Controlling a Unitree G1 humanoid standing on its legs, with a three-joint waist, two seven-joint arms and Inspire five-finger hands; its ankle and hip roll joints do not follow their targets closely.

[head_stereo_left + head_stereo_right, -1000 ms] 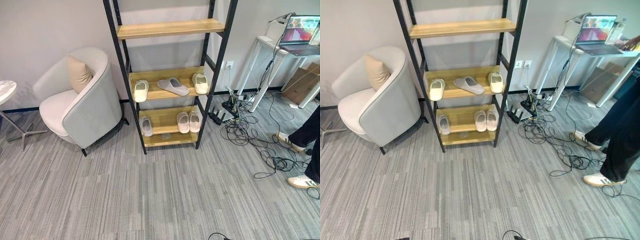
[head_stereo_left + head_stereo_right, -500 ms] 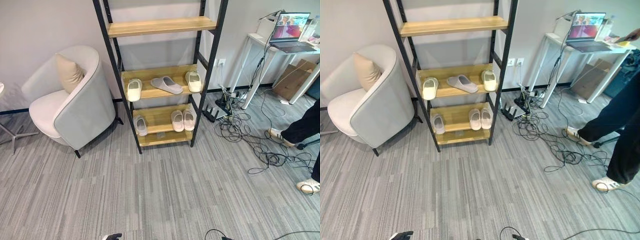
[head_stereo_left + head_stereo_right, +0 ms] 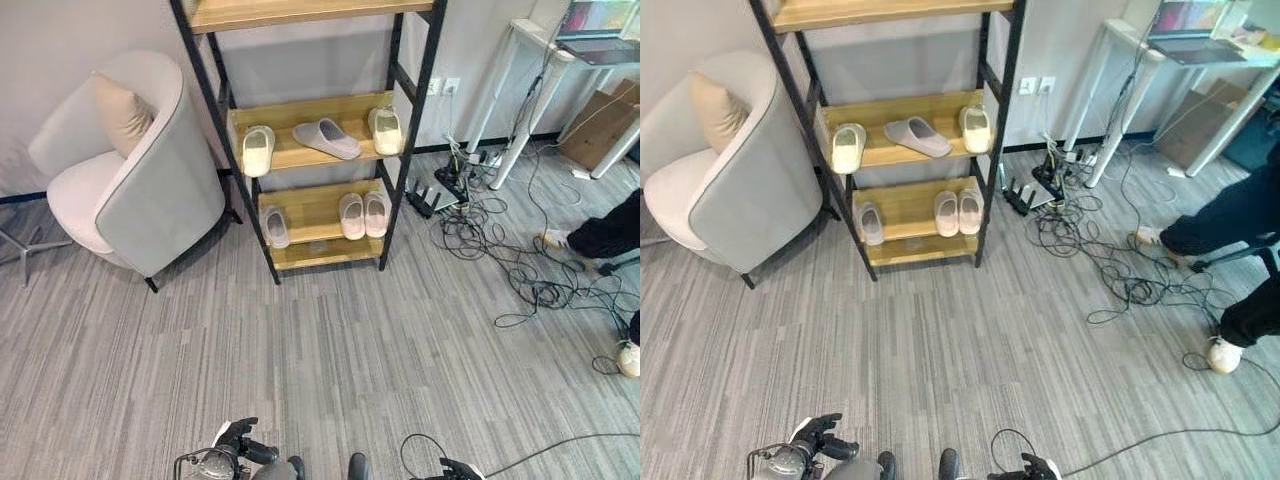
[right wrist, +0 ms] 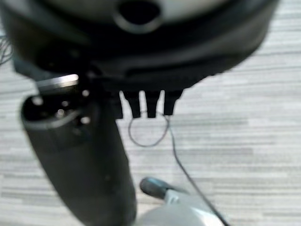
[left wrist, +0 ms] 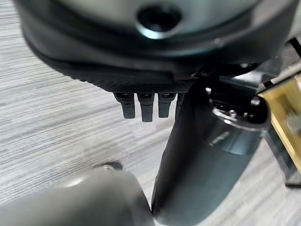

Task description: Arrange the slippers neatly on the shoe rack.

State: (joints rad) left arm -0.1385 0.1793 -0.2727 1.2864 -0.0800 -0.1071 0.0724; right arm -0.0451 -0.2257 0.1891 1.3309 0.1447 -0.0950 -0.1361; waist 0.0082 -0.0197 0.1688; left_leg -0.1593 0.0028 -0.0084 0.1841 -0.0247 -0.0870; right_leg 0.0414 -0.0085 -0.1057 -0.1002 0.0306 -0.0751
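The black-framed shoe rack (image 3: 416,110) with wooden shelves stands against the wall, well ahead of me. On its middle shelf sit a cream slipper (image 3: 258,150), a grey slipper (image 3: 325,138) lying crosswise and another cream slipper (image 3: 385,130). The lower shelf holds a single grey slipper (image 3: 275,226) and a light pair (image 3: 363,214) side by side. My left hand (image 3: 240,443) and right hand (image 3: 456,470) hang low at the near edge, far from the rack. In the wrist views the left hand's fingers (image 5: 141,106) and the right hand's fingers (image 4: 146,106) are straight over the carpet and hold nothing.
A pale armchair (image 3: 150,190) with a beige cushion stands left of the rack. To the right are a white desk (image 3: 530,45), a cardboard box (image 3: 605,140), a power strip and tangled cables (image 3: 500,250) on the carpet, and a person's leg and shoes (image 3: 600,240).
The camera has tipped down and the whole scene has shifted up. Both hands have come into view at the bottom edge. The person's legs sit further right.
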